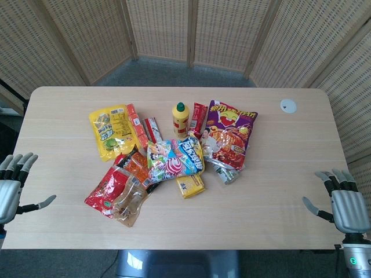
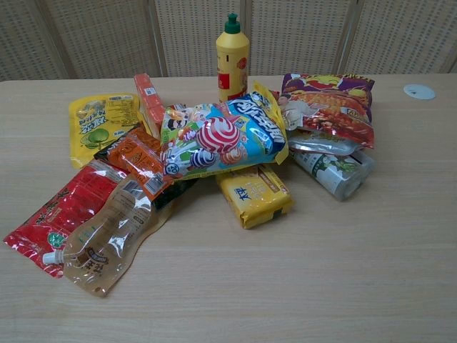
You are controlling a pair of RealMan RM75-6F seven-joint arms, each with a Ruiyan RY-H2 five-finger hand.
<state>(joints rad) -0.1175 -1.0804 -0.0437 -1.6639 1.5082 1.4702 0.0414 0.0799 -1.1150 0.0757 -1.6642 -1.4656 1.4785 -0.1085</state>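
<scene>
Head view: your left hand [image 1: 13, 188] hovers at the table's [image 1: 278, 191] left edge and your right hand [image 1: 342, 202] at its right edge, fingers spread, holding nothing. Nearest the left: a glossy red pouch [image 1: 106, 191].

Chest view (hands unseen): crinkled red pouch [image 2: 61, 211] near the front-left corner, beside a clear spouted pouch [image 2: 107, 239]; rigid yellow bottle [image 2: 232, 57] upright behind.

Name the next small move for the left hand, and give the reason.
Probably bring the left hand inward toward the red pouch, the pile's nearest item to it. Both hands hover open at the table edges, the right hand far from the snacks, holding nothing. The red pouch lies flat at the pile's edge, partly under the clear spouted pouch.
</scene>
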